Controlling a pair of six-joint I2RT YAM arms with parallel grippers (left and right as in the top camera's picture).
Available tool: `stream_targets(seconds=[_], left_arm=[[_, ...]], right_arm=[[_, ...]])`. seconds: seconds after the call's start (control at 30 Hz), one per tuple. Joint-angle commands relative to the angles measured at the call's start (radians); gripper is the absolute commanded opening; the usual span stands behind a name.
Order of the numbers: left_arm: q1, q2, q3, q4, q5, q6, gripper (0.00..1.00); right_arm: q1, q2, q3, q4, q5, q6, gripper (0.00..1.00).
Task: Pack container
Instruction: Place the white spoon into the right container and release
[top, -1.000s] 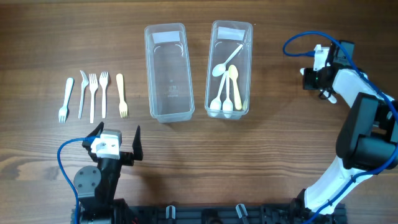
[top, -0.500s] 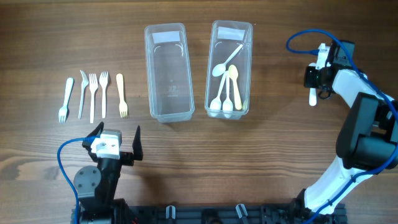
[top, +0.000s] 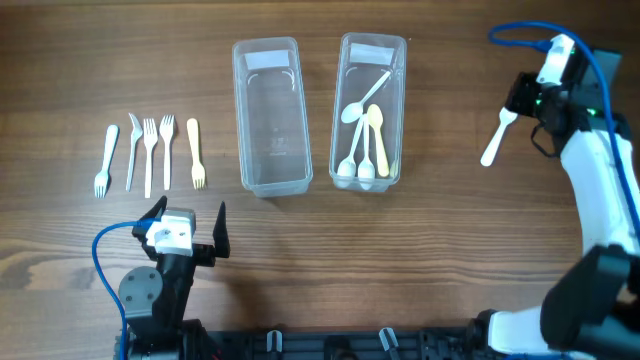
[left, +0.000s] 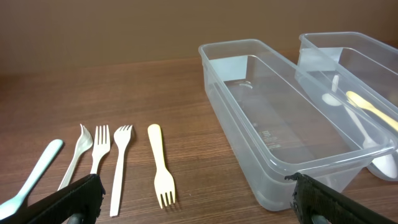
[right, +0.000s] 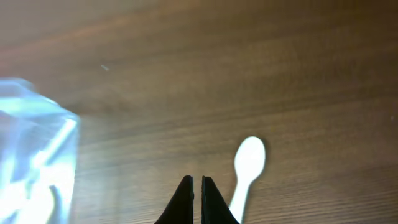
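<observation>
From above: right gripper (top: 514, 112) pinched shut on nothing, above a white spoon (top: 495, 140) on the table, well off to the side of the box of spoons (top: 404, 120). Spoon slanting away from the fingers, handle end toward the near edge of the table (top: 440, 260). Several spoons (top: 362, 150) lying inside that box. Just beside it, a second box (top: 241, 130), clear like the first. Past that, five forks (top: 150, 155) in a row, side by side. Left gripper (top: 190, 207) spread wide, gripping nothing, near the front edge of the table, close to the forks but apart from them.

From the left wrist: left gripper (left: 193, 205) with fingers at the lower corners, far apart. Forks (left: 118, 168) ahead on one side, second box (left: 261, 180) ahead on the other, box of spoons (left: 373, 50) behind it at the frame edge.

From the right wrist: right gripper (right: 197, 182) with tips pressed together. White spoon (right: 247, 165) on the table beyond the tips, bowl outward, handle running back behind one finger. Box of spoons (right: 37, 155) blurred at the frame edge.
</observation>
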Motion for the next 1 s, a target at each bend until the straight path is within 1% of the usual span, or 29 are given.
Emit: stream_targets(seconds=[0.0,0.03,0.1,0.17,0.23,0.43,0.53,0.6,0.63,0.7,0.73,0.8,0.9,0.97], left_arm=[[-0.005,-0.007,-0.008,0.003,0.019,0.016,1.0],[-0.005,-0.007,-0.008,0.003,0.019,0.016,1.0],[-0.005,-0.007,-0.008,0.003,0.019,0.016,1.0],[-0.005,-0.007,-0.008,0.003,0.019,0.016,1.0],[-0.005,-0.007,-0.008,0.003,0.019,0.016,1.0],[-0.005,-0.007,-0.008,0.003,0.019,0.016,1.0],[-0.005,-0.007,-0.008,0.003,0.019,0.016,1.0],[-0.005,-0.007,-0.008,0.003,0.019,0.016,1.0],[-0.005,-0.007,-0.008,0.003,0.019,0.016,1.0],[-0.005,-0.007,-0.008,0.003,0.019,0.016,1.0],[-0.005,-0.007,-0.008,0.003,0.019,0.016,1.0],[-0.005,-0.007,-0.008,0.003,0.019,0.016,1.0],[-0.005,-0.007,-0.008,0.003,0.019,0.016,1.0],[-0.005,-0.007,-0.008,0.003,0.019,0.016,1.0]], right_arm=[[0.005,0.005,-0.017,-0.012,0.068,0.086,0.36],[0.005,0.016,-0.035,-0.011,0.109,0.127,0.45],[0.005,0.05,-0.058,-0.01,0.142,0.182,0.53],[0.004,0.102,-0.074,0.005,0.154,0.245,0.53],[0.004,0.179,-0.074,0.025,0.159,0.298,0.5],[0.003,0.313,-0.074,0.072,0.17,0.323,0.44],[0.003,0.363,-0.074,0.084,0.179,0.34,0.43],[0.003,0.403,-0.074,0.096,0.183,0.34,0.41],[0.004,0.418,-0.074,0.101,0.182,0.341,0.4],[0.004,0.459,-0.074,0.111,0.182,0.341,0.31],[0.004,0.473,-0.074,0.117,0.182,0.341,0.24],[0.004,0.487,-0.074,0.12,0.181,0.339,0.04],[0.004,0.447,-0.054,0.096,0.147,0.336,0.04],[0.004,0.39,-0.044,0.082,0.132,0.337,0.04]])
